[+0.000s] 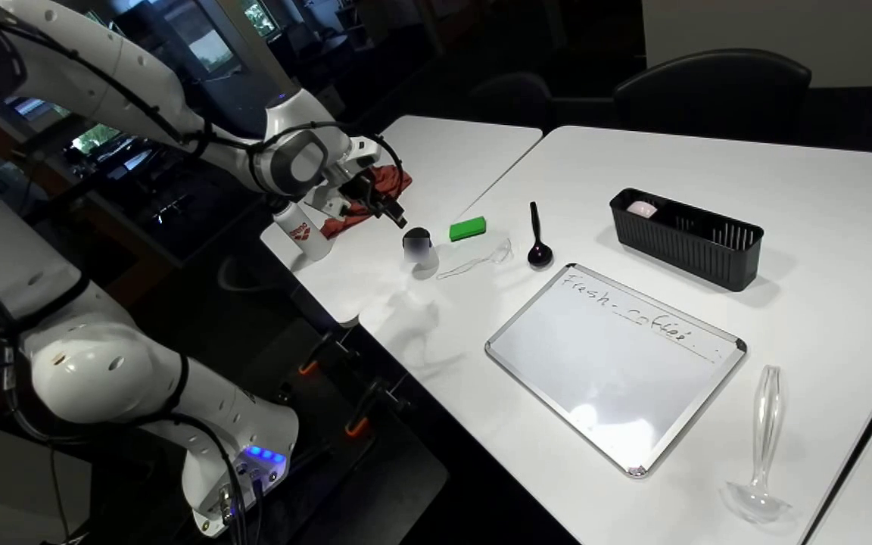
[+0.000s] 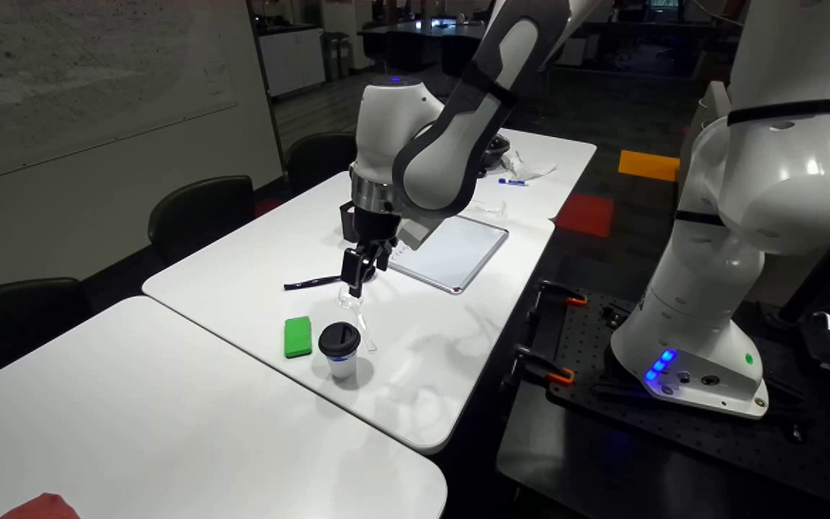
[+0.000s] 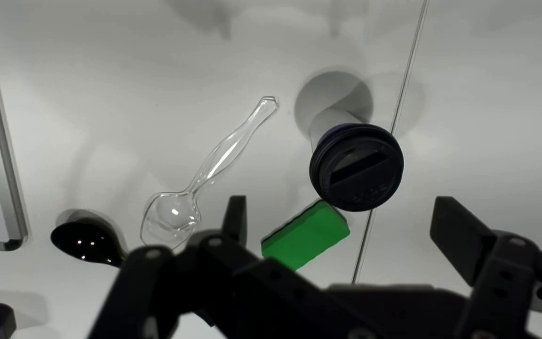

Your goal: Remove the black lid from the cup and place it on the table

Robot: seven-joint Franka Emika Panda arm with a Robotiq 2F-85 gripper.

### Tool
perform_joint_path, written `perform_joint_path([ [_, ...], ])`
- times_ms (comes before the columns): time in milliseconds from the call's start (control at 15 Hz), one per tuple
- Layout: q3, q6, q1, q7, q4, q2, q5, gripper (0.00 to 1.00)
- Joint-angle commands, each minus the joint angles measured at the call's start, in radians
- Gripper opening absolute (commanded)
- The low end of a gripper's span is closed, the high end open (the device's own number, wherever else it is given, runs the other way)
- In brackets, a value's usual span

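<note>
The cup (image 2: pixel 343 366) stands upright on the white table (image 2: pixel 242 303) with the black lid (image 2: pixel 339 336) on its top. In an exterior view the lid (image 1: pixel 417 237) sits on the cup (image 1: pixel 419 257), close to the table's seam. In the wrist view the lid (image 3: pixel 358 172) hides most of the cup (image 3: pixel 326 123). My gripper (image 3: pixel 341 221) is open and empty. Its fingers are wide apart, with the lid ahead of the gap between them. In both exterior views the gripper (image 1: pixel 400 216) (image 2: pixel 367 277) is in the air above the table, apart from the lid.
A green block (image 3: pixel 306 235) lies beside the cup. A clear spoon (image 3: pixel 224 150) and a black spoon (image 1: pixel 539 246) lie nearby. A framed whiteboard (image 1: pixel 610 378), a black basket (image 1: pixel 678 246) and another clear spoon (image 1: pixel 763 439) are farther off. A white bottle (image 1: pixel 303 235) stands by a red cloth (image 1: pixel 387 182).
</note>
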Motion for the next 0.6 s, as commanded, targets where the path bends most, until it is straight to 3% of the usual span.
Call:
perform_joint_path([
  [0, -0.031, 0.014, 0.057, 0.098, 0.093, 0.121, -0.046, 1.0],
  [533, -0.139, -0.036, 0.214, 0.234, 0.239, 0.268, -0.119, 1.0],
])
